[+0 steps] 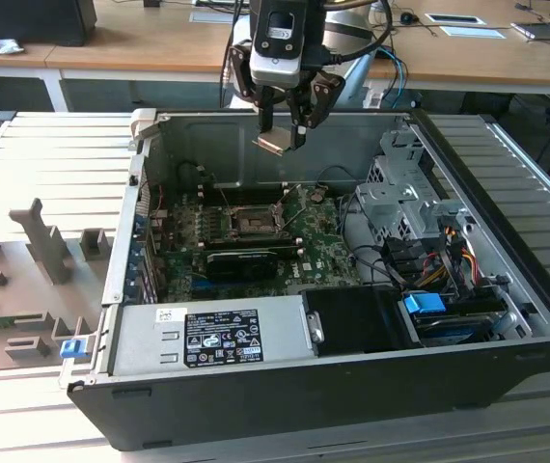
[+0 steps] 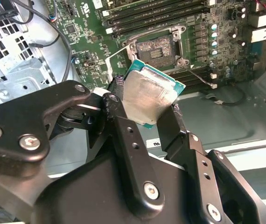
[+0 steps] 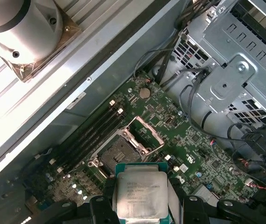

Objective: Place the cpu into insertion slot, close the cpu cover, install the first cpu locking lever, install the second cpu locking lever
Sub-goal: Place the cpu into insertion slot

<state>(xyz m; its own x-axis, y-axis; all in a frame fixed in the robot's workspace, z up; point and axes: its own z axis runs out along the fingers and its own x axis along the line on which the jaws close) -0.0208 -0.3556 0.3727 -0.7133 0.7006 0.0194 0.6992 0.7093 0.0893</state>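
My gripper (image 1: pixel 284 127) hangs above the open computer case, shut on the cpu (image 1: pixel 276 144), a flat square chip with a silver top. In both wrist views the cpu (image 2: pixel 147 95) (image 3: pixel 139 192) sits clamped by its edges between the two black fingers (image 2: pixel 123 135), tilted, well above the board. The insertion slot (image 1: pixel 253 224) (image 2: pixel 155 49) (image 3: pixel 116 156) lies below on the green motherboard, dark and uncovered. The cpu cover (image 3: pixel 145 134) stands swung up at the slot's side toward the drive cage. The gripper is above and behind the slot in the exterior view, apart from it.
A long black card (image 1: pixel 239 260) lies just in front of the slot. A silver power supply (image 1: pixel 212 336) fills the case's front. A metal drive cage (image 1: pixel 405 193) with cables (image 1: pixel 439 260) stands on the exterior view's right. Grey fixtures (image 1: pixel 43 241) sit outside, left.
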